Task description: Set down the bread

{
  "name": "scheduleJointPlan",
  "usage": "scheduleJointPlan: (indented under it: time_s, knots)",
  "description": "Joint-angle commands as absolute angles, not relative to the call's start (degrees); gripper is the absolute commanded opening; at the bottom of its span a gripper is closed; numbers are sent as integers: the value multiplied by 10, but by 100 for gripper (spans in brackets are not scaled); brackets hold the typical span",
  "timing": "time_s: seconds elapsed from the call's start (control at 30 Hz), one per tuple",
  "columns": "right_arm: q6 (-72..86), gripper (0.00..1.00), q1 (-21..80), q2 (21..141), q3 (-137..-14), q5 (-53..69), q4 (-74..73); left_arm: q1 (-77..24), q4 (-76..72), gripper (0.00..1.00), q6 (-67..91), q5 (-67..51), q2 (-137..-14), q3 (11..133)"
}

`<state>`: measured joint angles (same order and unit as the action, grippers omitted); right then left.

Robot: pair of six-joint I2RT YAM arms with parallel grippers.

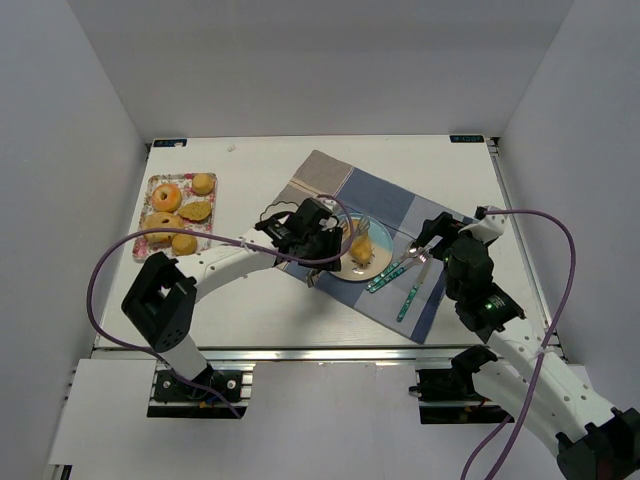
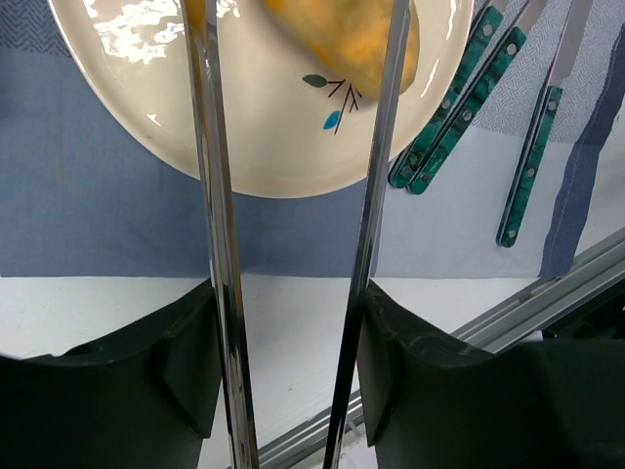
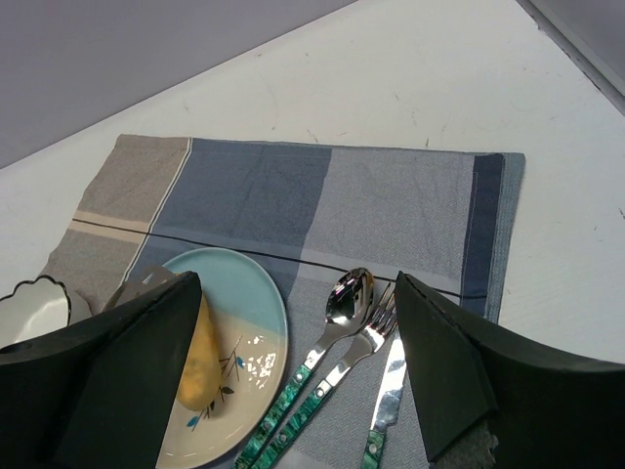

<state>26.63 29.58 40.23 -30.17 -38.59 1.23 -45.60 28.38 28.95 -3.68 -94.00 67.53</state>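
The bread (image 2: 342,39), a long golden-brown roll, lies on the cream and light-blue plate (image 2: 264,137). It also shows in the top view (image 1: 360,248) and the right wrist view (image 3: 202,366). My left gripper (image 2: 288,327) is half open around a pair of metal tongs (image 2: 217,195). The two tong arms reach over the plate on either side of the bread, and their tips are out of view. In the top view my left gripper (image 1: 318,232) sits just left of the plate (image 1: 372,268). My right gripper (image 3: 298,327) is open and empty above the cutlery, right of the plate (image 3: 239,293).
A spoon (image 3: 350,298), fork (image 3: 376,327) and knife (image 3: 391,381) with green handles lie on the blue checked placemat (image 3: 391,205). A small white bowl (image 3: 29,308) sits left of the plate. A tray (image 1: 150,190) of donuts and buns stands at the far left.
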Motion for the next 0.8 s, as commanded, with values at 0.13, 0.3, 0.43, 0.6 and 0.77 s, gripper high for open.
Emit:
scheduleJointPlan:
  time_s: [0.13,0.3,0.43,0.6,0.77]
  knots:
    - [272,85,292,383,-299,-406,21,-459,330,63,292,55,-890,721]
    - [272,85,292,377,-298,-407,22,-460,373,65,308,147,-852,726]
    - [271,85,292,376,-298,-406,22,-459,404,65,326,213,-820,719]
    - [270,85,292,379,-299,-408,21,-460,437,65,355,292,-800,717]
    - [273,86,292,387,-302,-406,18,-456,550,67,494,410,-743,679]
